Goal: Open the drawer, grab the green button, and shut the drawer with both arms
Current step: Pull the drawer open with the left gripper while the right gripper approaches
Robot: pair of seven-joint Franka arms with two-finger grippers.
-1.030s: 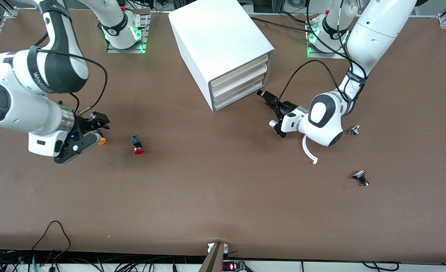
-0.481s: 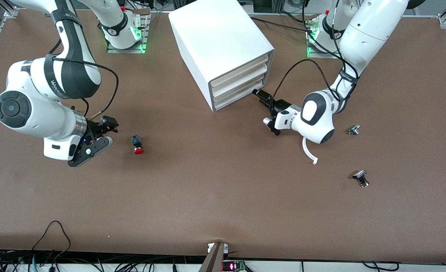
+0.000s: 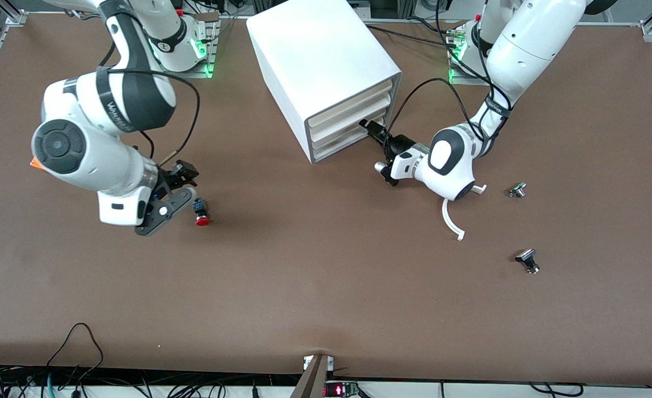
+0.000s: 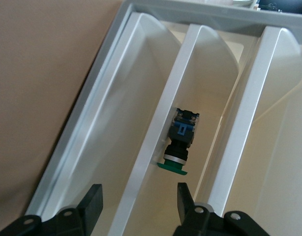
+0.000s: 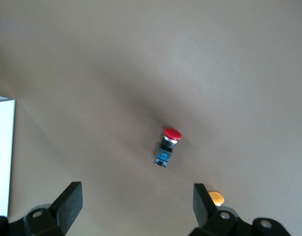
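**Entry 1: left gripper at the cabinet front, drawer not yet drawn**

- Item: the drawer (image 3: pixel 348 145), middle one of 3 in the white cabinet (image 3: pixel 320 61). All 3 fronts sit flush, so it is shut.
- Item: the green button (image 4: pixel 180 142). It shows only in the left wrist view, lying in a slot between 2 white ribs of the cabinet front. Which of the 3 drawers that slot belongs to cannot be told for certain.
- Long axis: about parallel to the ribs, with the green cap at the end toward the fingers.
- Left gripper (image 3: pixel 371 128) (image 4: pixel 139 189): at the drawer fronts, on the edge toward the left arm's end of the table. Its fingers stand apart with 1 rib passing between them, and they clamp nothing.
- Right gripper (image 3: pixel 188 181) (image 5: pixel 136 189): over bare table toward the right arm's end, well apart from the cabinet. Its fingers are spread wide and empty. The red button (image 3: pixel 200 213) lies just beside it, and the orange button (image 5: pixel 216 198) lies by 1 fingertip.
- Judgement: the left arm is much the nearer, so the pull should fall to it. The button lies deeper in than the rib the fingers straddle, so that edge must come outward, away from the cabinet, before any reach for the cap.
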